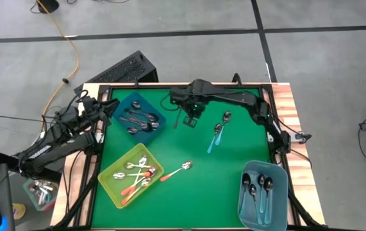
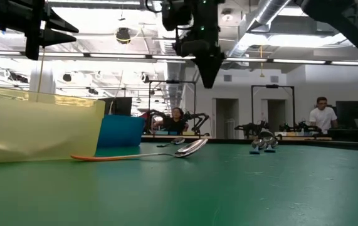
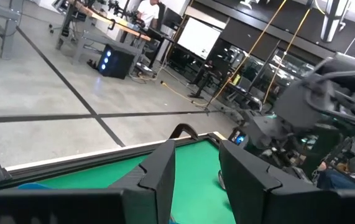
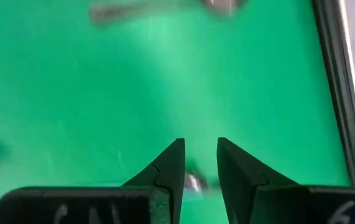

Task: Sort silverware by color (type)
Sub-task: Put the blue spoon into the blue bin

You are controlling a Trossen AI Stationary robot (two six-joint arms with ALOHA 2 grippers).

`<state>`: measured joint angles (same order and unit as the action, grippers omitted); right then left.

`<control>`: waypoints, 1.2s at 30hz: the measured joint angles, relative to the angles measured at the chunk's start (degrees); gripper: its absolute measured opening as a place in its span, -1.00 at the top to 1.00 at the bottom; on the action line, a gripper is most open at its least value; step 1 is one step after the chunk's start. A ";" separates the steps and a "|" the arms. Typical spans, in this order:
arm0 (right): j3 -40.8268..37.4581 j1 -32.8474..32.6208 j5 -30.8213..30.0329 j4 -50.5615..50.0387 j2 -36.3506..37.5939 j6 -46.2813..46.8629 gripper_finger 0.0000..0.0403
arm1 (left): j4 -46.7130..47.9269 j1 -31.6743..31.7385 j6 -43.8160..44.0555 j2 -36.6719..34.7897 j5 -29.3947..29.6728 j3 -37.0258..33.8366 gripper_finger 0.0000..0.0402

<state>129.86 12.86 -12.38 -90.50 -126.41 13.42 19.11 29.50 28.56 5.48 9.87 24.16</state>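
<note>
- Loose spoons on the green mat (image 1: 189, 199): one orange-handled spoon (image 1: 175, 171) lies just right of the yellow-green bin (image 1: 111, 184), bowl end pointing away from it; same spoon in low view (image 2: 142, 152), flat, handle toward the bin.
- Teal-handled spoon (image 1: 215, 138) lies diagonal, right of mat centre; another teal-handled spoon (image 1: 225, 118) sits just beyond it, nr the back edge. The two look close, can't tell if touching.
- Yellow-green bin, front-left: holds several orange-handled spoons (image 1: 136, 176), piled & overlapping.
- Dark blue bin (image 1: 120, 106), back-left: holds a heap of dark grey spoons (image 1: 139, 121).
- Light blue bin (image 1: 245, 204), front-right corner: teal-handled spoons (image 1: 261, 192) lying lengthwise.
- Right gripper (image 1: 191, 119): reached across to back-centre of mat, between dark blue bin & the two loose spoons, raised above the mat (low view (image 2: 207, 75)). Wrist view (image 4: 200, 163) shows fingers a small gap apart, nothing held.
- Left gripper (image 1: 106, 106): waits at back-left edge, by the dark blue bin; wrist view (image 3: 196, 177) shows fingers parted, empty.
- Off table, front-left: small tub w/ spare cutlery (image 1: 40, 191).
- People at benches far behind, low view.
</note>
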 joint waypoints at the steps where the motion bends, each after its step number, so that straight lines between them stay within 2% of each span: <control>1: -0.72 -0.73 0.01 0.42 0.50 0.11 0.48 | -0.02 0.00 0.00 0.00 -0.02 0.00 0.45; 6: -9.30 -5.68 0.78 0.51 8.92 0.61 0.48 | 0.26 0.00 0.02 0.00 -0.59 0.00 0.45; 10: -25.08 -10.23 -0.16 2.62 20.95 6.21 0.48 | 1.91 0.00 0.04 0.00 -0.57 0.00 0.45; 14: -43.37 -15.26 -0.76 6.79 35.45 18.34 0.48 | 2.38 0.00 0.04 -0.01 -0.56 0.00 0.45; 16: -52.11 -17.73 -1.40 11.81 42.01 26.02 0.48 | 2.49 0.00 0.05 0.00 -0.54 0.00 0.45; 21: -70.90 -20.33 -6.52 33.35 54.18 42.60 0.48 | 2.45 0.00 0.08 0.00 -0.52 0.00 0.45; 25: -78.54 -17.99 -12.43 44.53 56.31 46.45 0.48 | 2.45 0.00 0.09 0.00 -0.20 0.00 0.45; 29: -80.52 -14.27 -16.89 49.21 53.50 40.44 0.48 | 2.47 0.00 0.13 0.00 -0.17 0.00 0.45; 31: -80.52 -11.74 -16.27 49.28 51.61 36.74 0.48 | 2.43 0.00 0.14 0.00 -0.14 0.00 0.45; 36: -80.04 -5.65 -6.90 52.62 47.05 29.77 0.35 | 2.45 0.00 -0.35 0.00 -0.15 0.00 0.45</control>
<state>49.83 7.20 -19.28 -37.89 -79.36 43.19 21.56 29.50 28.20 5.48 9.72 24.16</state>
